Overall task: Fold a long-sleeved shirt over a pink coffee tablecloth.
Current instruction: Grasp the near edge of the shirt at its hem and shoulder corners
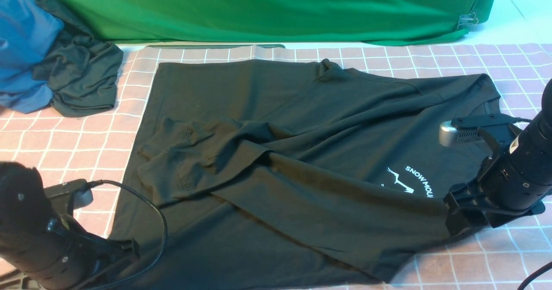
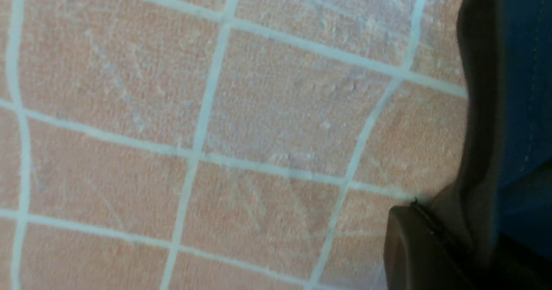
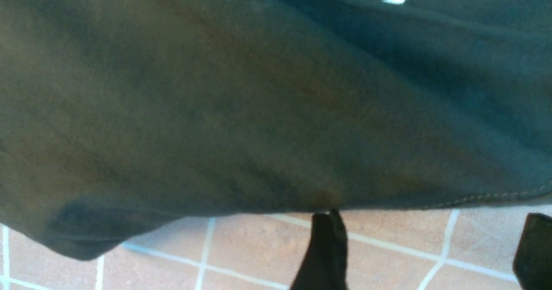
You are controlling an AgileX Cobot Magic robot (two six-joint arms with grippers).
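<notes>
The black long-sleeved shirt (image 1: 276,152) lies spread on the pink coffee tablecloth (image 1: 64,143), both sleeves drawn across its body and the white "SNOW MOUN" logo (image 1: 409,182) showing. At the shirt's near left corner, my left gripper (image 1: 127,249) has one dark finger (image 2: 414,247) pressed against the shirt's hem (image 2: 496,109). The other finger is hidden under the fabric, and the gripper looks shut on it. My right gripper (image 3: 431,238) is open just short of the shirt's near right edge (image 3: 431,201), with only pink cloth between its fingers (image 3: 327,247).
A green cloth (image 1: 258,10) hangs along the back. A dark grey-green garment (image 1: 82,79) bunched with blue cloth (image 1: 21,44) lies at the far left. A cable (image 1: 151,212) loops from the left arm over the shirt's corner.
</notes>
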